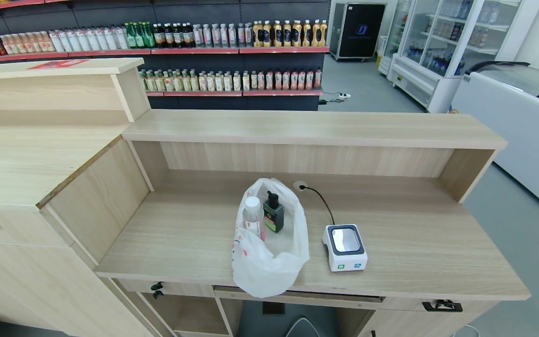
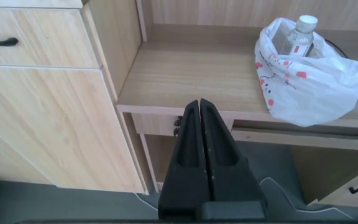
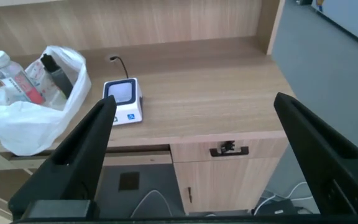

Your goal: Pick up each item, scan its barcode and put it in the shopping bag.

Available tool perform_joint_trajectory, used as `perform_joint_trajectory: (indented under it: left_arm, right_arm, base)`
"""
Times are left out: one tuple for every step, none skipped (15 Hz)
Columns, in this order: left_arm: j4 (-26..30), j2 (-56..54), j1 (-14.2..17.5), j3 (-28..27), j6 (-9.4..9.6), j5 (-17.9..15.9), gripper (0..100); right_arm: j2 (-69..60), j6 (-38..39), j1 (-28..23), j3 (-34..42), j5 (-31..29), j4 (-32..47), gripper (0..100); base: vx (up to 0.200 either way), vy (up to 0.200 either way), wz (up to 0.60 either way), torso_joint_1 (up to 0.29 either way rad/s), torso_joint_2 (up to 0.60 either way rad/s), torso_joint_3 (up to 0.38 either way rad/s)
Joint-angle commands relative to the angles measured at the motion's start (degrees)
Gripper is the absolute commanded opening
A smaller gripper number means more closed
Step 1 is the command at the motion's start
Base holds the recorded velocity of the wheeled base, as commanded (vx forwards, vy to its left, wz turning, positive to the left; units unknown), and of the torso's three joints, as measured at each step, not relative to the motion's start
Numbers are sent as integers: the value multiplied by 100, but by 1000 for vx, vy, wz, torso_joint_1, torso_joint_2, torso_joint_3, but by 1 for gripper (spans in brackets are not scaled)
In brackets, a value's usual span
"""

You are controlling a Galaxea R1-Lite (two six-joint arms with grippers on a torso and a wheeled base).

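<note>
Head view: the shopping bag point(image 1: 265, 267) sits beside the scanner point(image 1: 344, 245), with a clear bottle point(image 1: 253, 217) and a dark pump bottle point(image 1: 273, 214) inside. The job looks done. The left gripper point(image 2: 199, 106) is pinched together, the right gripper point(image 3: 196, 101) is wide apart, and both are empty.

The counter point(image 1: 414, 243) is showing matt wood grain; the bag point(image 1: 265, 269) is looking thin, crinkled plastic; the scanner point(image 1: 344, 248) is gleaming.

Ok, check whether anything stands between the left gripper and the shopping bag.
Nothing visible does. The shut left gripper is held high by the front edge of the counter, and only bare wood lies between it and the shopping bag, which overhangs that edge.
</note>
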Motion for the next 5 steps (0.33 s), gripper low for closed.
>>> perform_joint_trajectory:
  left_arm:
    - [0, 0, 0, 0, 0, 2, 0]
    - [0, 0, 0, 0, 0, 2, 0]
    - [0, 0, 0, 0, 0, 2, 0]
    - [0, 0, 0, 0, 0, 2, 0]
    - [0, 0, 0, 0, 0, 2, 0]
  right_arm:
    - [20, 0, 2, 0, -1, -4, 100]
    - [20, 0, 2, 0, 8, -4, 100]
    - [20, -9, 2, 0, 8, -4, 100]
    - [20, -9, 2, 0, 8, 5, 100]
    - [20, 0, 2, 0, -1, 5, 100]
  base:
    - [0, 0, 0, 0, 0, 0]
    - [0, 0, 0, 0, 0, 0]
    - [0, 0, 0, 0, 0, 0]
    - [0, 0, 0, 0, 0, 0]
    - [0, 0, 0, 0, 0, 0]
